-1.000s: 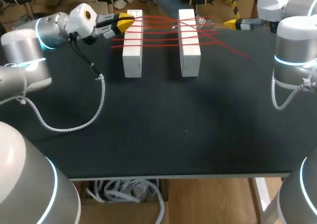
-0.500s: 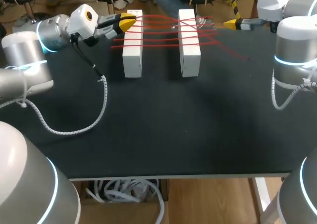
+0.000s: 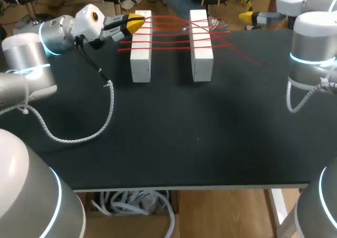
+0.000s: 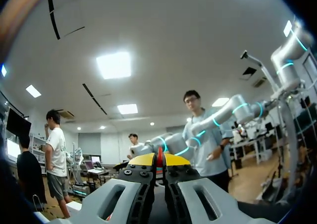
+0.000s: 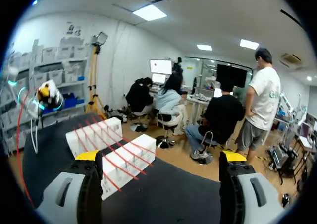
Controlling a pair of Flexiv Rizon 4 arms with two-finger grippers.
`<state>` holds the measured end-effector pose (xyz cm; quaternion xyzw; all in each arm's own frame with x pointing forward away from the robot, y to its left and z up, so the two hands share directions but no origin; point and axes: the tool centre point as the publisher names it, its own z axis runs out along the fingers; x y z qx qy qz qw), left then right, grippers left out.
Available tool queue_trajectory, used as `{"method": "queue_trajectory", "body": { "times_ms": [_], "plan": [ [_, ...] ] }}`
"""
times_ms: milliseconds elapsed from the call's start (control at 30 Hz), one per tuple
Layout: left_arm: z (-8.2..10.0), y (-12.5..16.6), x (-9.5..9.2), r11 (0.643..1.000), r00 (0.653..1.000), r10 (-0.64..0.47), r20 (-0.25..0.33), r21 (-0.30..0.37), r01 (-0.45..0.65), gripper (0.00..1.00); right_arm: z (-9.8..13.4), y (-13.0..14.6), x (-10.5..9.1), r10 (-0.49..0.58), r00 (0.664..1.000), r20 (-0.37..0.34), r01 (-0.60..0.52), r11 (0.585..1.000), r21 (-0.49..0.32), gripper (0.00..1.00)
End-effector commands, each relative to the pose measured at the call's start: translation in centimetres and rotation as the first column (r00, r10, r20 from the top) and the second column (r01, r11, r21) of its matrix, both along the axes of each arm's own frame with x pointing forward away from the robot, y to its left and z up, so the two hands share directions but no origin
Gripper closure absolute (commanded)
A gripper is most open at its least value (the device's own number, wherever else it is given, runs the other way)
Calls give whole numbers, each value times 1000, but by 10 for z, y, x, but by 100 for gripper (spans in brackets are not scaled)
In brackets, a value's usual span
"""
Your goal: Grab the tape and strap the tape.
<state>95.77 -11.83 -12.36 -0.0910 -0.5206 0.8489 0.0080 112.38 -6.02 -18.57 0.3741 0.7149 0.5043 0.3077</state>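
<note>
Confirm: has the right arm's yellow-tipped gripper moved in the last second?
Yes. The right gripper has shifted slightly up the head view, away from the nearer white rectangular block.

My left arm stretches across from the left, its gripper (image 3: 134,23) pinched tight on the red tape (image 3: 171,35). My right arm's gripper (image 3: 248,17) has its fingers spread wide apart.

Bright, even overhead light, soft shadows on black table (image 3: 184,143)
</note>
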Motion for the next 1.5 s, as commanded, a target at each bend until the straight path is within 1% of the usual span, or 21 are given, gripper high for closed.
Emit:
{"method": "queue_trajectory", "body": {
  "times_ms": [33,67,100,133,167,200,233,267,300,367,400,433,500,567,600,733,867,933,1000,1033,1500],
  "plan": [
    [-1,0,1,1000,1000,-2,1,-2,2,100,12,-2,-15,-353,934,50,340,925,166,0],
    [-1,0,1,1000,1000,-2,1,-2,2,100,13,-5,-21,-373,927,46,359,915,182,0],
    [-1,0,1,1000,1000,-2,1,-2,2,100,14,-8,-27,-424,902,83,401,893,206,0],
    [-1,0,1,1000,1000,-2,1,-2,2,100,14,-11,-33,-444,890,103,417,884,211,0],
    [-1,0,1,1000,1000,-2,1,-2,2,100,14,-14,-40,-471,877,91,442,867,228,0],
    [-1,0,1,1000,1000,-2,1,-2,2,100,14,-17,-47,-500,859,112,464,852,243,0],
    [-1,0,1,1000,1000,-2,1,-2,2,100,14,-18,-56,-503,854,134,460,849,259,0],
    [-1,0,1,1000,1000,-2,1,-2,2,100,15,-20,-65,-533,834,145,481,830,282,0],
    [-1,0,1,1000,1000,-2,1,-2,2,100,15,-22,-73,-546,825,143,491,820,295,0],
    [-1,0,1,1000,1000,-2,1,-2,2,100,14,-27,-90,-590,791,162,515,785,345,0],
    [-1,0,1,1000,1000,-2,1,-2,2,100,14,-29,-101,-595,786,167,510,777,369,0],
    [-1,0,1,1000,1000,-2,1,-2,2,100,14,-32,-111,-614,772,162,518,757,398,0],
    [-1,0,1,1000,1000,-2,1,-2,2,100,13,-36,-131,-621,767,163,497,735,462,0],
    [-1,0,1,1000,1000,-2,1,-2,2,100,13,-38,-149,-609,784,119,472,710,523,0],
    [-1,0,1,1000,1000,-2,1,-2,2,100,13,-40,-158,-608,789,90,464,685,561,0],
    [-1,0,1,1000,1000,-2,1,-2,2,100,14,-43,-177,-606,794,42,429,608,668,0],
    [-1,0,1,1000,1000,-2,1,-2,2,100,18,-45,-186,-624,780,37,391,533,750,0],
    [-1,0,1,1000,1000,-2,1,-2,2,100,20,-47,-188,-640,768,30,385,498,777,0],
    [-1,0,1,1000,1000,-2,1,-2,2,100,23,-52,-189,-656,754,23,388,474,790,0],
    [-1,0,1,1000,1000,-2,1,-2,2,100,24,-55,-189,-665,747,19,401,473,785,0],
    [-1,0,1,1000,1000,-2,1,-2,2,100,24,-55,-189,-665,747,19,401,473,785,0]
  ]
}}
